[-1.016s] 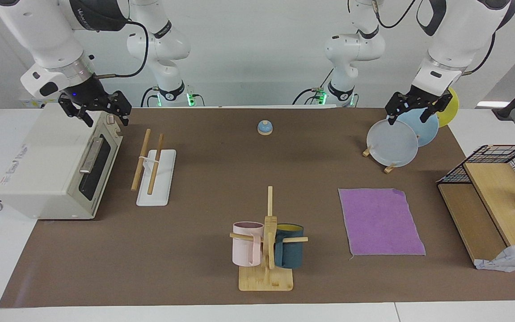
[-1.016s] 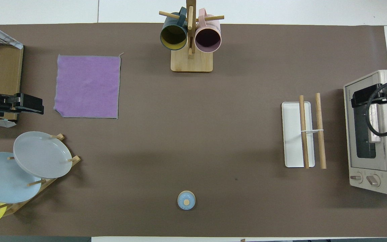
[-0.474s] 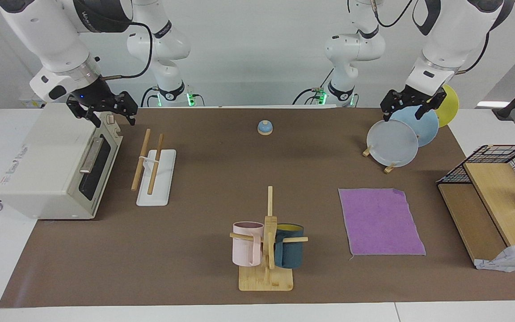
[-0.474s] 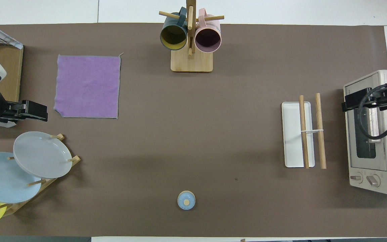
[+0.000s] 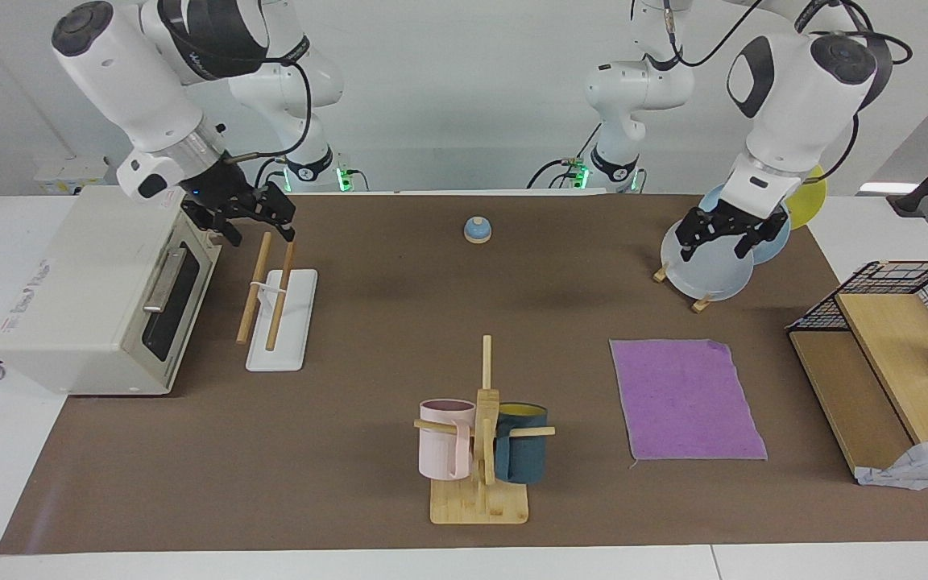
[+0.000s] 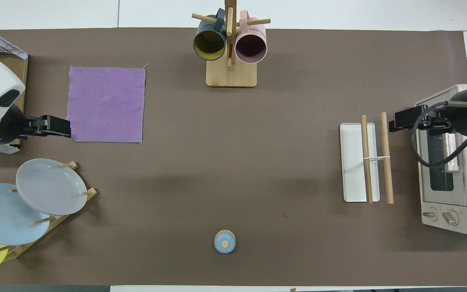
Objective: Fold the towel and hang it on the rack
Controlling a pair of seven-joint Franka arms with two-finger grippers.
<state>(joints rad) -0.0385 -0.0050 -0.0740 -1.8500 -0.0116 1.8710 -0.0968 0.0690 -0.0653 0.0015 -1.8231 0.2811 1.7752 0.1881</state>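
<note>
The towel [image 5: 685, 399] [image 6: 106, 104] lies flat and unfolded, purple face up, on the brown mat toward the left arm's end of the table. The rack [image 5: 283, 322] [image 6: 355, 162] stands toward the right arm's end, a white base with two wooden rods, beside the toaster oven. My left gripper [image 5: 714, 246] [image 6: 65, 127] hangs open and empty in the air, over the mat between the plate stand and the towel's corner. My right gripper [image 5: 261, 234] [image 6: 397, 121] is open and empty too, up over the rod ends of the rack, next to the oven.
A toaster oven [image 5: 101, 290] sits at the right arm's end. A mug tree [image 5: 480, 435] with two mugs stands mid-table, farther from the robots. A small blue bell [image 5: 477, 230] sits near them. A plate stand [image 5: 710, 258] and a wooden shelf [image 5: 883, 362] flank the towel.
Both grippers have swung inward: the right from over the oven to over the rack's rods, the left, mostly lowering, from by the shelf's edge toward the towel's corner. Towel and rack have not moved.
</note>
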